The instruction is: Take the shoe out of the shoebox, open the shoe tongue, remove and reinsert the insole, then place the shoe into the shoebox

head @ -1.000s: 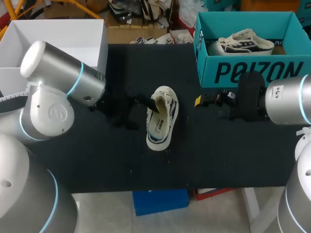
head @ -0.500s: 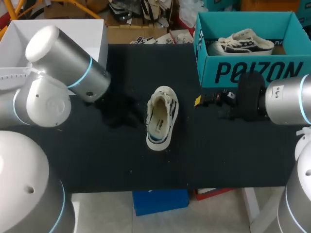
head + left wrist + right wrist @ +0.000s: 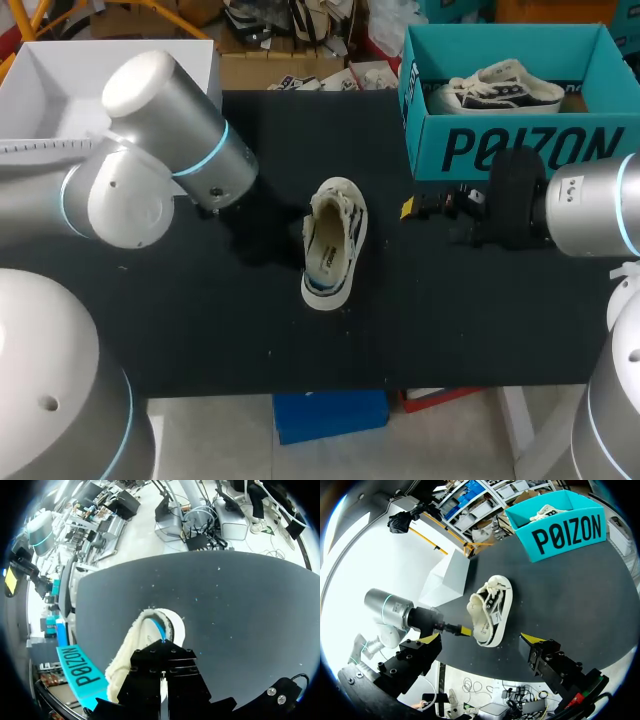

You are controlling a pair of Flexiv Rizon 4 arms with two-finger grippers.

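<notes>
A cream sneaker [image 3: 333, 243] with dark stripes lies on the black table [image 3: 450, 320], toe toward the back. My left gripper [image 3: 162, 680] is shut, its black fingers pressed together just left of the sneaker's opening; nothing shows between them. From the right wrist view, its yellow tip [image 3: 465, 631] sits against the heel side of the sneaker [image 3: 490, 610]. My right gripper [image 3: 481, 640] stands open, well short of the sneaker, and holds nothing; in the head view it [image 3: 415, 208] is right of the shoe. The teal shoebox [image 3: 520, 148] stands at the back right.
A second sneaker [image 3: 500, 88] lies inside the teal shoebox. A white open box [image 3: 150, 70] stands at the back left, behind my left arm. Bare black tabletop lies in front of the shoe up to the front edge.
My left arm has come down a little, and its fingers have closed. The shoe and my right arm have not moved.
</notes>
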